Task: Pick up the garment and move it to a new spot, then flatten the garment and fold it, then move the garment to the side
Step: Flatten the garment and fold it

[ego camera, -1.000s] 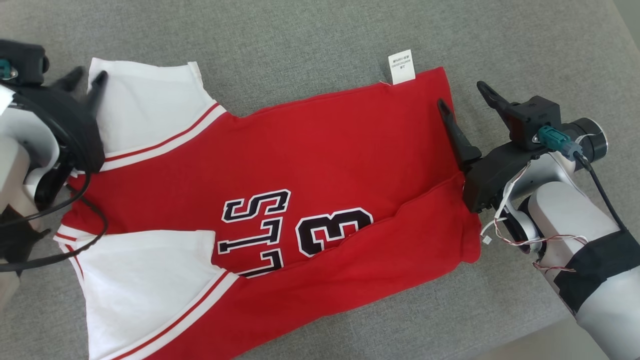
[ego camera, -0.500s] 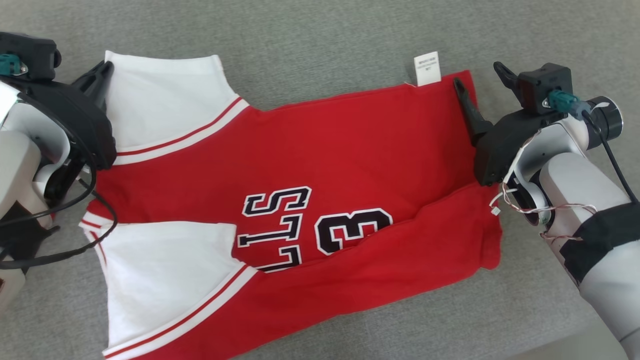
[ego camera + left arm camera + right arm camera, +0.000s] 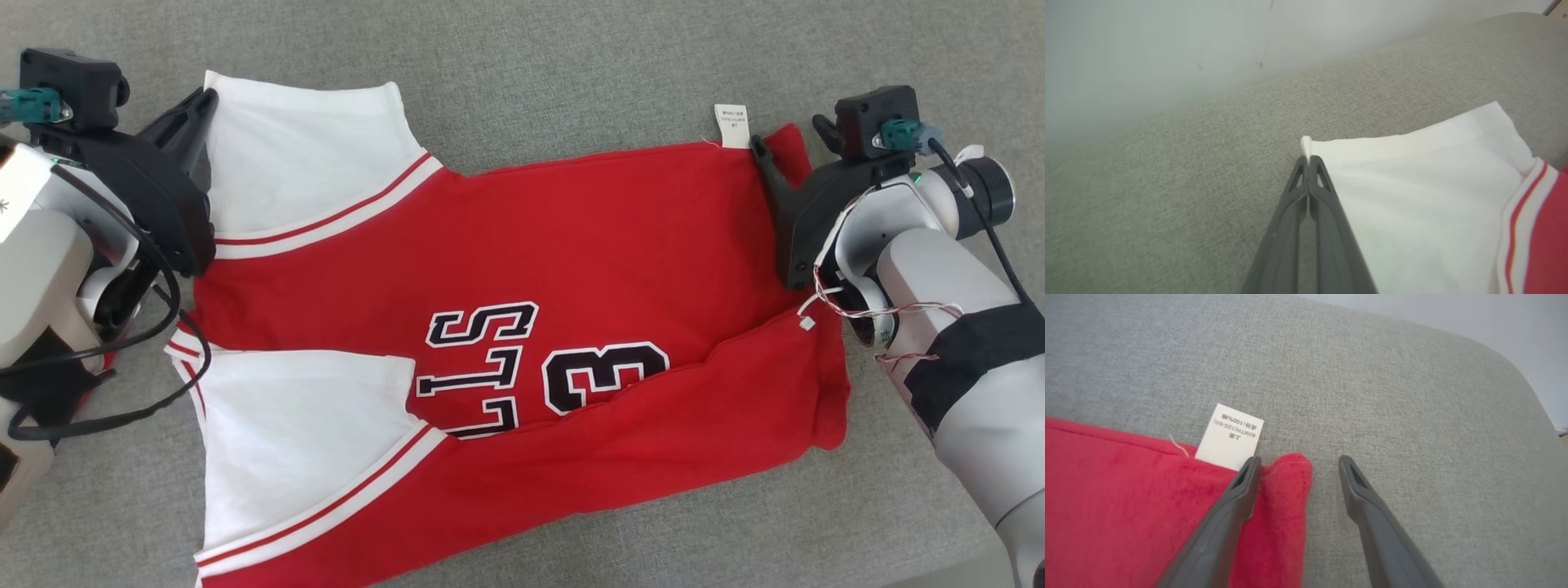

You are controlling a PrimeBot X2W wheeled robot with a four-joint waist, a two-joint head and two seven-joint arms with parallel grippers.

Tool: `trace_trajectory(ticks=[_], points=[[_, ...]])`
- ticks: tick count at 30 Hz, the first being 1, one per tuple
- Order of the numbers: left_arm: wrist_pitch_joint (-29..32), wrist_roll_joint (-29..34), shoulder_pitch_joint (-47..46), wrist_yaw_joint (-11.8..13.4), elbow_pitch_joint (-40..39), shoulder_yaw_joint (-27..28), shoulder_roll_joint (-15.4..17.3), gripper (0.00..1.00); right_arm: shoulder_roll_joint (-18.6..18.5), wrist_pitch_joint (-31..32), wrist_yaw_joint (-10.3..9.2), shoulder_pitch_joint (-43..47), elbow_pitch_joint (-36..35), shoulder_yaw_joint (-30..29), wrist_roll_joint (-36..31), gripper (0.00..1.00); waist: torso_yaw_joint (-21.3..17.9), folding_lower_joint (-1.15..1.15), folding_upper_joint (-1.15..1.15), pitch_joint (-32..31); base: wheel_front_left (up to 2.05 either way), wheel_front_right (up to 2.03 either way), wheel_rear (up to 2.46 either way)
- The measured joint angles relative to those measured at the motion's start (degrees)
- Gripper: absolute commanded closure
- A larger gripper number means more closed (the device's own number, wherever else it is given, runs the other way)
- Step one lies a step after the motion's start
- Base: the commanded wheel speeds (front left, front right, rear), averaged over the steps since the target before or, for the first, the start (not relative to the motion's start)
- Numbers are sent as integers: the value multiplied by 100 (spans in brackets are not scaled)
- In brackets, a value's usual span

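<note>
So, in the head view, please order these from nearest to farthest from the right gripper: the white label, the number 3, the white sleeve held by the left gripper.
1. white label, just left of the right gripper.
2. number 3, printed midway along the garment, nearer the robot.
3. white sleeve, far left, pinched by the left gripper.

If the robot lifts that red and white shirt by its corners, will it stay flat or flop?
Probably floppy: the red and white jersey shirt shows a soft fold near its hem. It looks light, since the left gripper pinches just a sleeve corner. It likely won't slide easily on the grey woven cushion.
</note>
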Motion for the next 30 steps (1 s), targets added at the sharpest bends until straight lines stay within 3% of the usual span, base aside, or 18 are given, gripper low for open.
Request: trace_trajectory(ticks=[2,12,30], points=[[-25,-9,-2,0,-23,-60,19,100,8,15,44,-23,60,12,0,100,10,0,0,-7,0,0,0],[-309,-274,-26,0,-38,-271,45,100,65,-54,244,-181,420,93,-10,100,68,0,0,-127,0,0,0],[-811,-602,-81,-1,-81,-566,56,100,46,-827,598,-552,1090,129,-154,100,383,0,0,-747,0,0,0]])
